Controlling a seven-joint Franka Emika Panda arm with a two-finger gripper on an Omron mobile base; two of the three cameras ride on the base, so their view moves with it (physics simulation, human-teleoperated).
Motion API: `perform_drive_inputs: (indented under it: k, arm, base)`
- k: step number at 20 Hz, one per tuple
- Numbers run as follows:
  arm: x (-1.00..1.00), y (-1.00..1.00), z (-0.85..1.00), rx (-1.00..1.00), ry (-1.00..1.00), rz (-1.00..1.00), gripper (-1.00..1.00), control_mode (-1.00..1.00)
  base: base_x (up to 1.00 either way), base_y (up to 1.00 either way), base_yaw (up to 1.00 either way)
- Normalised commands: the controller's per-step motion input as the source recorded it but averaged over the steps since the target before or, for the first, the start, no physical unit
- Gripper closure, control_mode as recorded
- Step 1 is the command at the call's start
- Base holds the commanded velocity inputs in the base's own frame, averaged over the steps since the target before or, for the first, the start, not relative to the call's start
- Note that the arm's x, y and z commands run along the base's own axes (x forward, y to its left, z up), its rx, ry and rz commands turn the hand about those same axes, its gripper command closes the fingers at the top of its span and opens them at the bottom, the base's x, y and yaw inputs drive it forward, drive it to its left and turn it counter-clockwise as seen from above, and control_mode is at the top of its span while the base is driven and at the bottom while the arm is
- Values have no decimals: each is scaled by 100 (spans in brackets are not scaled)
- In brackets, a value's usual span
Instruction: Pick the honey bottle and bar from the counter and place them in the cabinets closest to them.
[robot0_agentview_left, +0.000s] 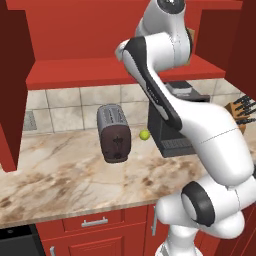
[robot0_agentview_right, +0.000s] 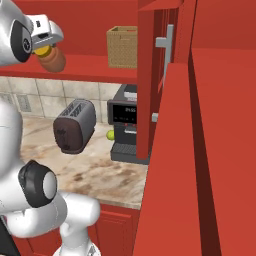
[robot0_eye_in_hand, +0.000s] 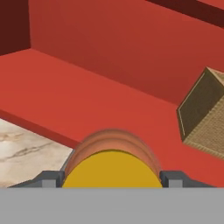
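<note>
Red wall cabinets (robot0_agentview_left: 115, 70) hang open above a beige marbled desk (robot0_agentview_left: 60, 175), their flat inner shelf running across the upper part of both base views. On the desk a dark toaster (robot0_agentview_left: 115, 132) stands near the tiled back wall, with a small yellow-green ball (robot0_agentview_left: 144, 134) just beside it and a black coffee machine (robot0_agentview_right: 125, 130) further along; a knife block (robot0_agentview_left: 241, 112) shows at the far right of the left base view. The white arm reaches up to shelf level, and in the right base view the hand (robot0_agentview_right: 45, 42) sits at the front edge of the shelf with the honey bottle (robot0_agentview_right: 51, 58) in it. The orange-brown bottle hangs tilted from the hand, its yellow cap tucked up between the fingers and its rounded body pointing away from the hand toward the shelf. From the hand view the bottle (robot0_eye_in_hand: 113, 159) lies straight ahead of the camera, yellow cap nearest and brown shoulders beyond it, with a dark finger tip (robot0_eye_in_hand: 49, 179) pressed at each side of it, so the hand is clamped on the bottle. Beyond the bottle that view looks onto the red shelf floor and back wall, with a strip of the desk visible past the shelf edge. A woven wicker basket (robot0_agentview_right: 122, 46) stands on the same shelf, well apart from the bottle. Whether the bottle's base touches the shelf cannot be told.
</note>
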Motion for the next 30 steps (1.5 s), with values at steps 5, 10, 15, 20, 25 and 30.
perform_drive_inputs:
  k: [5,10,15,20,25,30]
  arm:
    - [16,-2,11,6,11,-2,100,-100]
    - [6,0,3,1,5,-1,100,-100]
    - [16,0,0,0,0,-2,100,-100]
    - [56,0,0,0,3,-8,100,-100]
    - [66,0,0,0,7,-12,100,-100]
    - [54,0,2,1,8,-10,100,-100]
  base:
    - [0,0,0]
    - [0,0,0]
    - [0,0,0]
    - [0,0,0]
    - [0,0,0]
    - [0,0,0]
